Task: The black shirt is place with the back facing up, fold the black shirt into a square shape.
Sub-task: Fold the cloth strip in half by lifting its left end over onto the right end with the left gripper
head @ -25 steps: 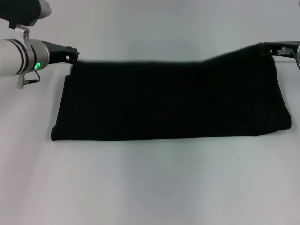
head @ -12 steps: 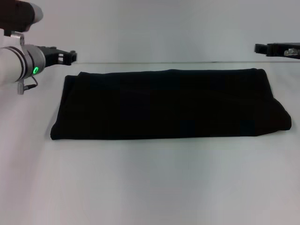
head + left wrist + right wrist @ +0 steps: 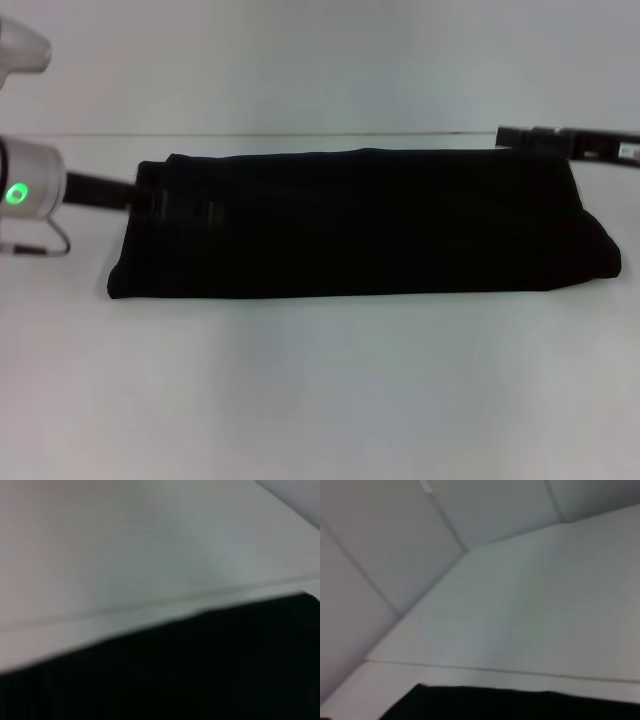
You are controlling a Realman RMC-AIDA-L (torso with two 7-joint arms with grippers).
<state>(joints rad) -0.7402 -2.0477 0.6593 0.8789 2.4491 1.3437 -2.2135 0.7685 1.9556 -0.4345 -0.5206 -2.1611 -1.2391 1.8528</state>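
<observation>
Left claw (image 3: 150,195) and right claw (image 3: 520,137) over folded black shirt (image 3: 360,225); grip indiscernible.

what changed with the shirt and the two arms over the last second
The far edge of the black shirt, lifted at both corners a second ago, was let go and now lies flat as a long folded band. The left gripper drew away, then came back over the shirt's left end. The right gripper drew away, then returned toward the far right corner. The white table is unchanged.
</observation>
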